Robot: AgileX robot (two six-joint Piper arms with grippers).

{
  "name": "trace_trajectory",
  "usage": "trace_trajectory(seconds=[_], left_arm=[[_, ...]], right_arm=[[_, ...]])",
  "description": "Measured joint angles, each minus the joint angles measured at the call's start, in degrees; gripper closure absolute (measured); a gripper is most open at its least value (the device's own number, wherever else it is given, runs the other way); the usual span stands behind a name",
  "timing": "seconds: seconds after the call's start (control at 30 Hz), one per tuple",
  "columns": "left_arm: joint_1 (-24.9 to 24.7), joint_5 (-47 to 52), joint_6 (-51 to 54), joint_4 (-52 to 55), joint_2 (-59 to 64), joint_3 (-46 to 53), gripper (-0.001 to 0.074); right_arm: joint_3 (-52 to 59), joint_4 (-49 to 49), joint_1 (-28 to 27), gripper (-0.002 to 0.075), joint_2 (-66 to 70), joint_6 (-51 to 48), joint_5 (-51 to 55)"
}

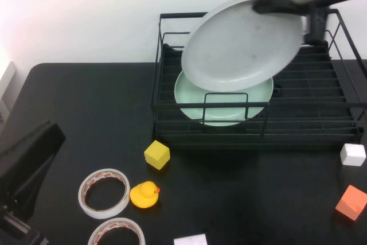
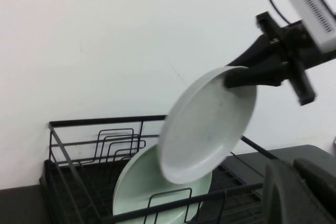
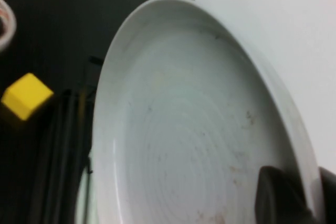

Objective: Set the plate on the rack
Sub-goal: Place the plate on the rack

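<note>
My right gripper (image 1: pixel 266 5) is shut on the far rim of the pale grey-white plate (image 1: pixel 241 44) and holds it tilted in the air above the black wire rack (image 1: pixel 309 113). The plate hangs over a mint green plate (image 1: pixel 198 98) that lies in the rack's left half. The left wrist view shows the plate (image 2: pixel 205 129), the right gripper (image 2: pixel 233 77) on its upper edge and the rack (image 2: pixel 94 124) below. The right wrist view is filled by the plate (image 3: pixel 194 129), with the gripper (image 3: pixel 310 198) clamped on its rim. My left gripper (image 1: pixel 34 147) is held shut and empty high above the table's front left.
In front of the rack lie a yellow cube (image 1: pixel 156 154), a yellow duck (image 1: pixel 144 194) and two tape rolls (image 1: pixel 104 192) (image 1: pixel 117 233). A white cube (image 1: pixel 352 154) and an orange cube (image 1: pixel 350 202) sit at the front right. A white block (image 1: pixel 190 240) is at the front edge.
</note>
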Motion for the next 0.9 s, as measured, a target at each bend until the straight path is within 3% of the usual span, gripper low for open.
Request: trace_trajectory(seconds=[0.33,0.7,0.9], left_arm=[[0.00,0.00,1.46,-2.12,0.00,0.10,0.0736],[0.00,1.40,1.67,-2.58,0.00,0.10,0.0736],[0.00,3.18,1.67,-2.71,0.00,0.10,0.0736]], right_arm=[[0.00,-0.15,4.52,0.0634,3.55,-0.78,-5.25],[-0.04,-10.75,4.53,0.0634,3.65,9.77,-5.34],[-0.19,-11.72,4.53,0.0634,3.65,11.70,-5.85]])
